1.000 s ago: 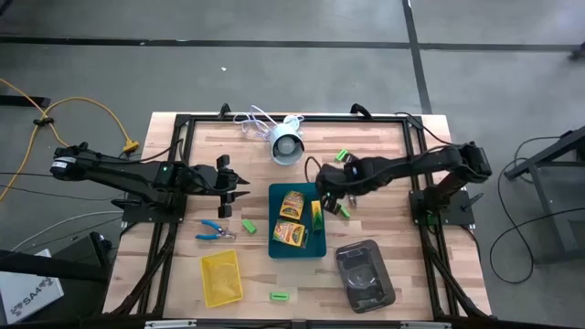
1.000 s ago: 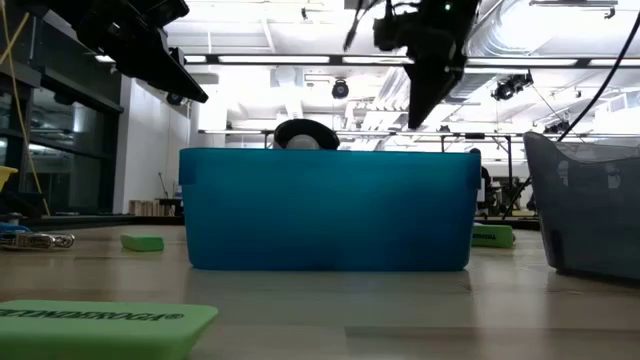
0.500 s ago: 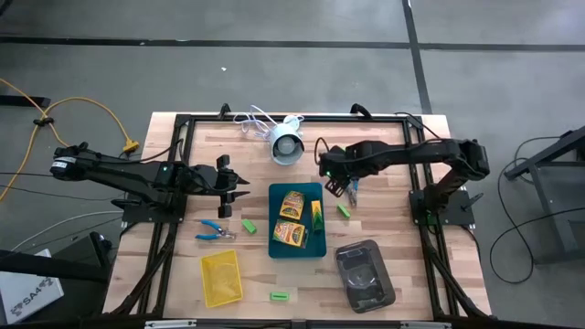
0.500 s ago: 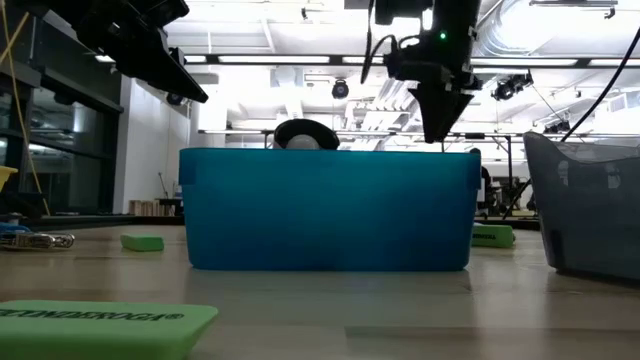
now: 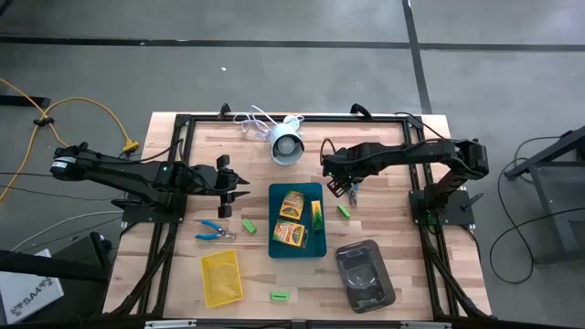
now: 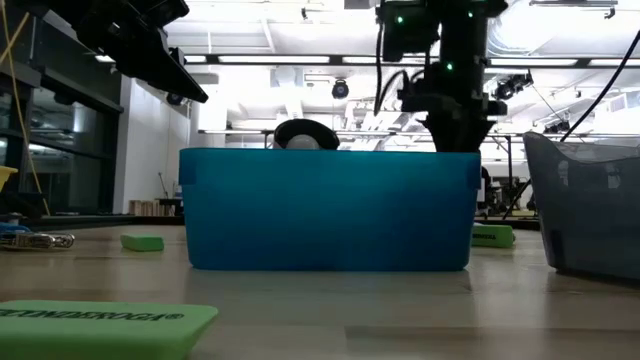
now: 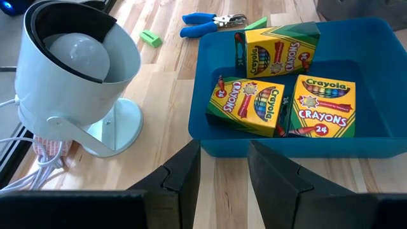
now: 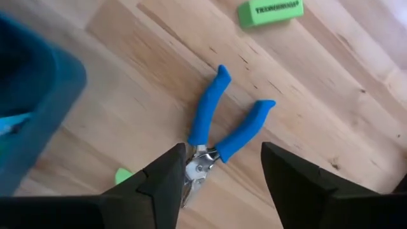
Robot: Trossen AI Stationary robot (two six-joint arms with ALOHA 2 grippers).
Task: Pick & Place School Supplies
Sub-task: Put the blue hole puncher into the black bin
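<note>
Three yellow crayon boxes (image 7: 280, 95) of printed card lie in the smooth teal plastic tray (image 5: 298, 248) near the middle of the pale wooden slat table (image 5: 384, 164), two flat and one leaning against the tray wall. The right gripper (image 8: 219, 184) hangs just off the tray's right edge, its dark fingers (image 8: 159, 184) spread apart above a blue-handled tool (image 8: 222, 121) that lies on the bare wood with rubbery handles splayed in a V and its small metal head between the fingertips; the fingers do not touch it. A small green rectangular eraser (image 8: 270, 11) rests nearby on the planks. The left gripper (image 7: 222, 168) waits left of the tray, fingers parted and holding nothing, facing the white round lamp-like device (image 7: 76, 70) with its glossy domed shade. A second blue-handled tool (image 5: 216, 230) lies on the table's left part, a green eraser (image 5: 249, 226) just beside it, near a flat yellow tray (image 5: 221, 277). A dark grey translucent tray (image 5: 366, 274) sits right of centre
</note>
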